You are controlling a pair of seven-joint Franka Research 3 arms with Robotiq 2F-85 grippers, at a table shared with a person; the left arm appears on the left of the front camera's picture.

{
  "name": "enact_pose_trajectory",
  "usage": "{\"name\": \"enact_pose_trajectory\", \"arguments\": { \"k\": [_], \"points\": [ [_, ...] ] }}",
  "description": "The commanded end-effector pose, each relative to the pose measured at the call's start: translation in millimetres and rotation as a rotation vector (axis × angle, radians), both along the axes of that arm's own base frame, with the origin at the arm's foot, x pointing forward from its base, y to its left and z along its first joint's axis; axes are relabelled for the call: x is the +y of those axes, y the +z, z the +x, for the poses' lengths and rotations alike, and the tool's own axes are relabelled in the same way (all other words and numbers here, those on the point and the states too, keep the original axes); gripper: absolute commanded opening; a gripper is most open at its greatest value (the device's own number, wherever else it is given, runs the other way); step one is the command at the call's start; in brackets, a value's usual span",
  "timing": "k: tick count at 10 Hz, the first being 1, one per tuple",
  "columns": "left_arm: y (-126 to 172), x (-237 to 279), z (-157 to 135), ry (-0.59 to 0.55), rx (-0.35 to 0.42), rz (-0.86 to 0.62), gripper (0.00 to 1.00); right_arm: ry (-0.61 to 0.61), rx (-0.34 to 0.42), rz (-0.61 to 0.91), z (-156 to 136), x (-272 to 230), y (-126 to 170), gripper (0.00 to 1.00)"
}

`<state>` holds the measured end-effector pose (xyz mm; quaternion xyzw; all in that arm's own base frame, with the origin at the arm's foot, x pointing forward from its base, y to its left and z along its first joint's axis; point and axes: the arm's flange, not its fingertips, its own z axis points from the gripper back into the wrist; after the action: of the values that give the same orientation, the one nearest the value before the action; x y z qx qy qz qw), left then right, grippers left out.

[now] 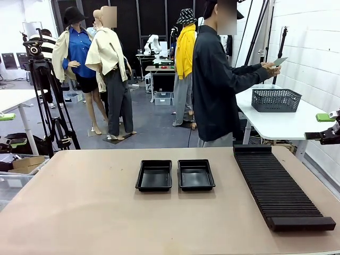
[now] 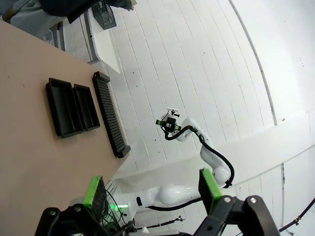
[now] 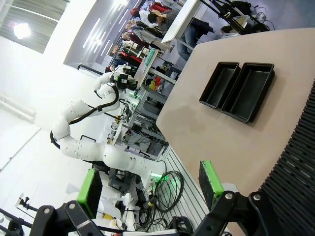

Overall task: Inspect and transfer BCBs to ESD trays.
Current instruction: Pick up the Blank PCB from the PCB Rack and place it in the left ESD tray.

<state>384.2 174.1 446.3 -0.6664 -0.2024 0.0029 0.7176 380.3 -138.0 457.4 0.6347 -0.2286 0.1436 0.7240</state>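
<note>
Two ESD trays, shallow and glossy black, sit side by side mid-table, the left tray [image 1: 154, 175] and the right tray [image 1: 196, 174]; both look bare inside. The person across the table is turned to the picture's right and holds one BCB [image 1: 280, 61], a thin pale greenish board, up in both hands. My left gripper [image 1: 8, 129] hangs off the table's left edge, and its wrist view shows it open [image 2: 151, 189], nothing between the green pads. My right gripper [image 1: 325, 126] is at the far right, also open [image 3: 149, 186] and holding nothing. Both wrist views show the trays [image 2: 74, 107] [image 3: 236, 88] from afar.
A long black ribbed rack [image 1: 279, 186] lies along the table's right side. A dark mesh basket [image 1: 275, 99] stands on the white side table [image 1: 287, 125] behind, near the person. A camera tripod [image 1: 45, 95] stands at the back left.
</note>
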Motion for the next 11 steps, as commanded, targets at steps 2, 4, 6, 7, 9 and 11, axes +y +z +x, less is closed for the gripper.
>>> {"name": "enact_pose_trajectory", "arguments": {
  "k": [2,4,6,7,9,11],
  "points": [
    [2.2,0.3,-1.5,0.005,-0.005,0.002,1.00,-0.001,-0.001,0.000,0.7,0.4,0.0,1.00],
    [2.2,0.3,-1.5,0.005,-0.005,0.002,1.00,-0.001,-0.001,0.000,0.7,0.4,0.0,1.00],
    [2.2,0.3,-1.5,0.005,-0.005,0.002,1.00,-0.001,-0.001,0.000,0.7,0.4,0.0,1.00],
    [2.2,0.3,-1.5,0.005,-0.005,0.002,1.00,-0.001,-0.001,0.000,0.7,0.4,0.0,1.00],
    [2.2,0.3,-1.5,0.005,-0.005,0.002,1.00,-0.001,-0.001,0.000,0.7,0.4,0.0,1.00],
    [2.2,0.3,-1.5,0.005,-0.005,0.002,1.00,-0.001,-0.001,0.000,0.7,0.4,0.0,1.00]
  ]
}}
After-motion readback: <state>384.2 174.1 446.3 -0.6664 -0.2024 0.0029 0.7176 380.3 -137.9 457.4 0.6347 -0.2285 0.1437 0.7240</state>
